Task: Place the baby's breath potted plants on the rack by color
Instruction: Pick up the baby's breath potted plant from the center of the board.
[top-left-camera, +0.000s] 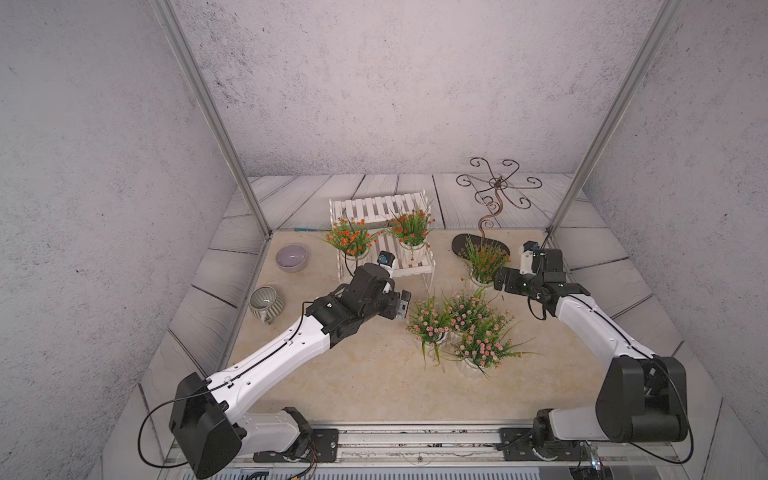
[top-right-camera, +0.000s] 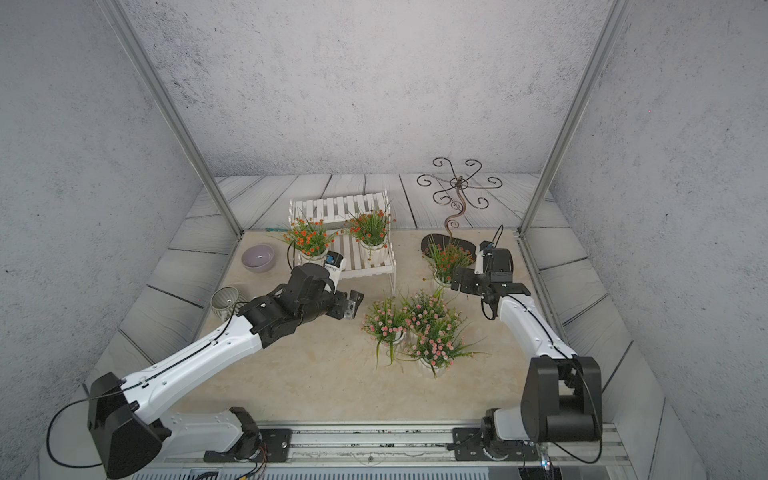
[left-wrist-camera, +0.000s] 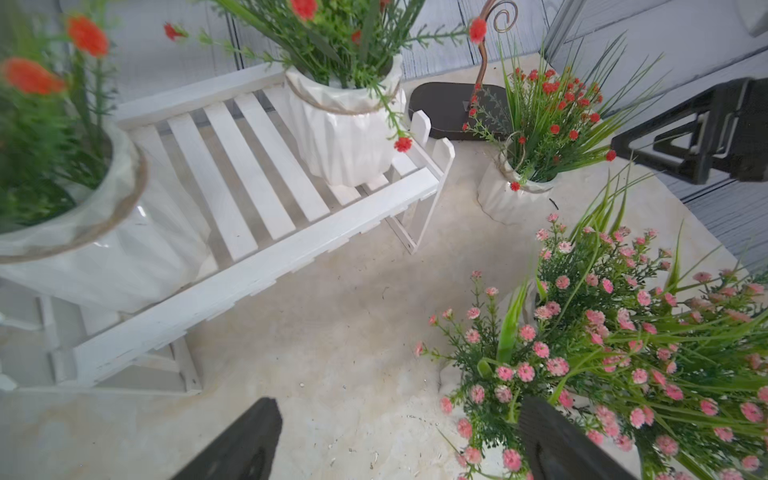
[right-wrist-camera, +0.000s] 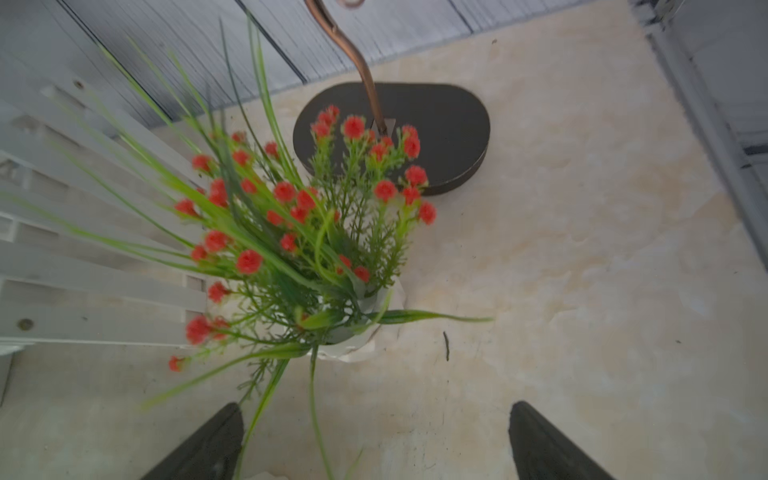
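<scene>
Left wrist view showed the rack's (left-wrist-camera: 257, 270) lower tier carrying one orange-red plant (left-wrist-camera: 62, 187) at its left end and a second orange-red plant (left-wrist-camera: 345, 104) at its right, the middle bare. The third orange-red plant (right-wrist-camera: 291, 249) stood on the table (right-wrist-camera: 582, 291) right of the rack; the right fingers (right-wrist-camera: 540, 444), spread wide and empty, hovered beside its pot, so closing round it seemed next. Three pink plants (top-left-camera: 461, 328) clustered nearer, by the parted, empty left fingers (left-wrist-camera: 245, 444). A dark stand (right-wrist-camera: 449, 124) behind could snag leaves.
</scene>
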